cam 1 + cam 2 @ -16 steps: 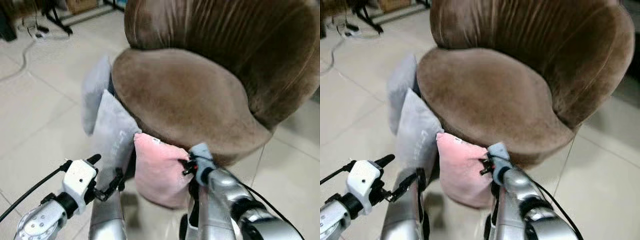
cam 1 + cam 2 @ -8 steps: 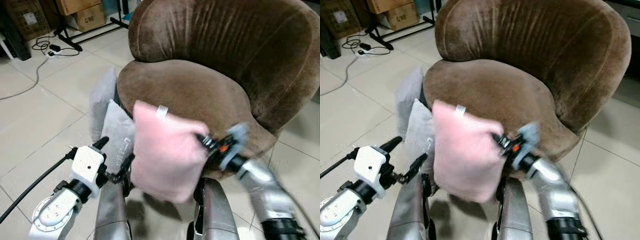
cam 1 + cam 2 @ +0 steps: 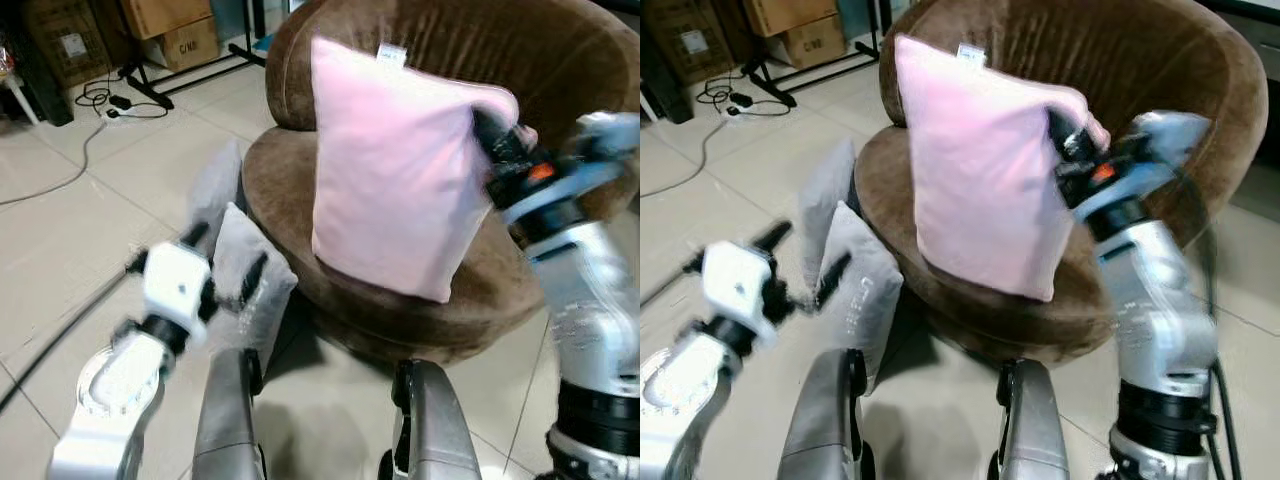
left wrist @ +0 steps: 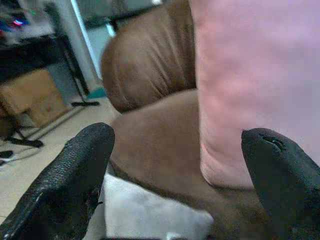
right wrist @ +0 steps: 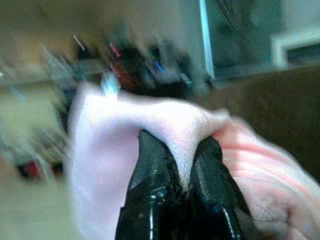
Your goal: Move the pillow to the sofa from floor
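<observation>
The pink pillow [image 3: 395, 165] is hanging in the air over the seat of the brown sofa chair [image 3: 560, 60], its lower corner dangling just above the cushion and its white tag pointing up at the top. The right gripper [image 5: 181, 167] is pinching the pillow's upper corner, both black fingers [image 5: 150, 170] squeezing a fold of the fabric between them, with the silver arm reaching up from the right side. The left gripper [image 4: 177, 165] is hovering low at the left, near the chair's front edge, its fingers spread wide and grasping nothing. Two grey pillows [image 3: 245, 275] are leaning against the chair's left side on the tiled floor [image 3: 60, 250]. Further back, cardboard boxes [image 3: 185, 40] and a tangle of cables [image 3: 105, 100] are sitting by the wall.
</observation>
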Robot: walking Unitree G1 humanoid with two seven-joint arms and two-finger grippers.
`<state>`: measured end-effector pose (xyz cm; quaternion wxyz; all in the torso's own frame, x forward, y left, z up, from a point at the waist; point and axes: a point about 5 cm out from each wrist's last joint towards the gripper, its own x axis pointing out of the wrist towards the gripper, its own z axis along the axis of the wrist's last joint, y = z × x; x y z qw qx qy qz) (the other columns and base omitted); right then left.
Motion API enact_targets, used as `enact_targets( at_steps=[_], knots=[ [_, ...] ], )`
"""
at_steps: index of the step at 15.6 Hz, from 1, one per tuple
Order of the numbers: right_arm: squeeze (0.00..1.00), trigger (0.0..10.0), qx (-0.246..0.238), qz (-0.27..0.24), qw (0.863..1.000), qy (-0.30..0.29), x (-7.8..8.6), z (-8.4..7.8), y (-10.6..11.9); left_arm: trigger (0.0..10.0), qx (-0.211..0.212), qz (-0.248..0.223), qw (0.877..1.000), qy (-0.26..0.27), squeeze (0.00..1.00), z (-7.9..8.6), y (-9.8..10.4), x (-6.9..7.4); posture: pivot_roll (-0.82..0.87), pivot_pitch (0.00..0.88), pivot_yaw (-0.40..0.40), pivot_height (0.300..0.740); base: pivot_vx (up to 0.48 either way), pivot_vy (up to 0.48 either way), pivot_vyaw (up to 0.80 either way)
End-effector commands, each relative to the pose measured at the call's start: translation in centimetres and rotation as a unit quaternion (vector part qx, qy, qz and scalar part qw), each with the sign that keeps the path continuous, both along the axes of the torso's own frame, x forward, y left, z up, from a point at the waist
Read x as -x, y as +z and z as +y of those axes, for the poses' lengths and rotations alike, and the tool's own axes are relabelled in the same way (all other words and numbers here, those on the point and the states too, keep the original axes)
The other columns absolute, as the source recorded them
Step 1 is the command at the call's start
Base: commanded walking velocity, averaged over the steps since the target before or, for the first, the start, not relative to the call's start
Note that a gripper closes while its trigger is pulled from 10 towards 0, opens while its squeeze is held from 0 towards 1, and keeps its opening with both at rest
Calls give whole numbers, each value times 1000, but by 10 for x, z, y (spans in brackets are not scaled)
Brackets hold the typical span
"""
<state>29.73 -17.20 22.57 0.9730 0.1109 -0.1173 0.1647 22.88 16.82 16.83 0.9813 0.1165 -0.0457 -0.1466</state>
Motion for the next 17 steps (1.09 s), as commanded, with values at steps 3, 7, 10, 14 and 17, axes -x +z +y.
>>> enact_targets(
  at_steps=[3,7,10,14,17],
  knots=[
    [0,10000,43,126,988,-75,-12,15,-51,10000,-8,-3,997,71,0,10,2,-13,92,0,-18,511,0,0,0],
    [0,10000,40,132,985,-102,-15,21,-55,10000,-31,-12,994,107,0,12,1,-21,104,0,-47,550,0,0,0],
    [0,10000,38,117,987,-105,-16,24,-48,10000,-38,-14,992,122,0,12,1,-23,102,0,-47,585,0,0,0],
    [0,10000,-22,104,990,-89,-14,27,-41,10000,-41,-18,990,130,0,10,0,-26,114,0,-58,630,0,0,0],
    [0,10000,-32,101,991,-77,-14,31,-38,10000,-42,-20,990,134,0,11,1,-27,122,0,-63,655,0,0,0]
  ],
)
